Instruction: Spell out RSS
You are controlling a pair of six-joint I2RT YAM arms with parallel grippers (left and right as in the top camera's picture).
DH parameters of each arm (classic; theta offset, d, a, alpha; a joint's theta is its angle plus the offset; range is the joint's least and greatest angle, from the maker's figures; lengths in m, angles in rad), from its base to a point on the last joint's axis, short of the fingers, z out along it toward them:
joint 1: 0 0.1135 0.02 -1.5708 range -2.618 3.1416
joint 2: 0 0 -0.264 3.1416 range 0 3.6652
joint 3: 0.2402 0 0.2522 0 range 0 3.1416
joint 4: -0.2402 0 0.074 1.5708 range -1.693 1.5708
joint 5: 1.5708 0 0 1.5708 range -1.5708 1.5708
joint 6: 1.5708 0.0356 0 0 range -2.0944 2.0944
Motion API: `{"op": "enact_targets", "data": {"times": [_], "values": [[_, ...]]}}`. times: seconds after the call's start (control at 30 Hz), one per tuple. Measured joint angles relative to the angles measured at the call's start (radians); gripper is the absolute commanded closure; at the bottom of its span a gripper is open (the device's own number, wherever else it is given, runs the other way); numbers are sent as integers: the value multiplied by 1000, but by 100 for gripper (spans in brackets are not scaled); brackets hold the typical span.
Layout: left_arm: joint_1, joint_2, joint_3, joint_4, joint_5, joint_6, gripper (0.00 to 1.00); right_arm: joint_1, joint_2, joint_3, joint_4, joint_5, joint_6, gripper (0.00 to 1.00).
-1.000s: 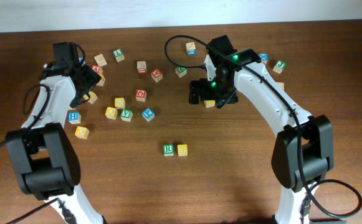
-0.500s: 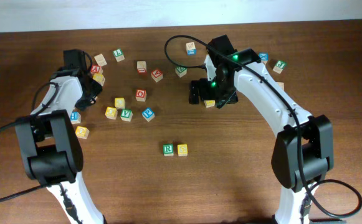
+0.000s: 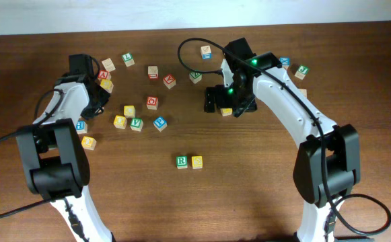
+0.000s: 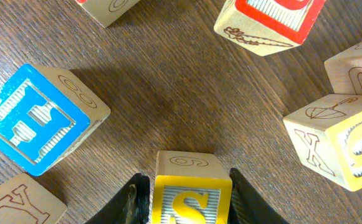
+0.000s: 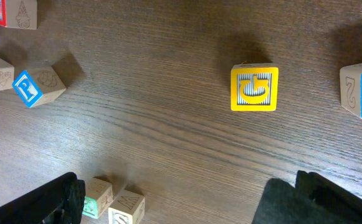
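Note:
The green R cube (image 3: 182, 161) and a yellow cube (image 3: 196, 161) sit side by side at the table's front centre. A yellow S cube (image 4: 192, 198) rests on the wood among the left-hand cubes, and my left gripper (image 4: 190, 202) (image 3: 95, 104) is shut on it, one black finger against each side. In the overhead view that cube is hidden under the gripper. My right gripper (image 5: 181, 205) (image 3: 229, 104) hangs wide open over the back centre with nothing between its fingers. A yellow cube (image 3: 226, 111) lies below it.
Close round the left gripper are a blue cube (image 4: 37, 118), a red cube (image 4: 271, 18) and a yellow cube (image 4: 349, 146). More lettered cubes lie scattered at the mid left (image 3: 135, 123) and at the back right (image 3: 301, 69). A black cable (image 3: 185, 54) loops over the right arm.
The left arm swung in and came down over the S cube, and its jaws narrowed onto it. The right arm has not moved.

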Motion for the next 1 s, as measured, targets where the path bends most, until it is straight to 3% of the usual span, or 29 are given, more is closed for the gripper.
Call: {"op": "enact_targets", "data": {"times": [0.27, 0.4, 0.47, 0.57, 0.7, 0.87, 1.0], "values": [[0, -16, 0, -11, 0, 9, 79, 0, 0, 0, 0, 0, 0, 2], [0, -209, 0, -89, 18, 12, 76, 0, 0, 0, 0, 0, 0, 2], [0, -357, 5, -145, 108, 12, 75, 0, 0, 0, 1, 0, 0, 2], [-39, -438, 10, -292, 281, 32, 75, 0, 0, 0, -2, 0, 0, 2], [-306, -442, 11, -452, 367, 85, 73, 0, 0, 0, 1, 0, 0, 2], [-724, -434, 4, -443, 262, 71, 73, 0, 0, 0, 0, 0, 0, 2], [-876, -301, 0, -397, 200, -13, 73, -8, 4, -2, -8, 27, -9, 2]]}}
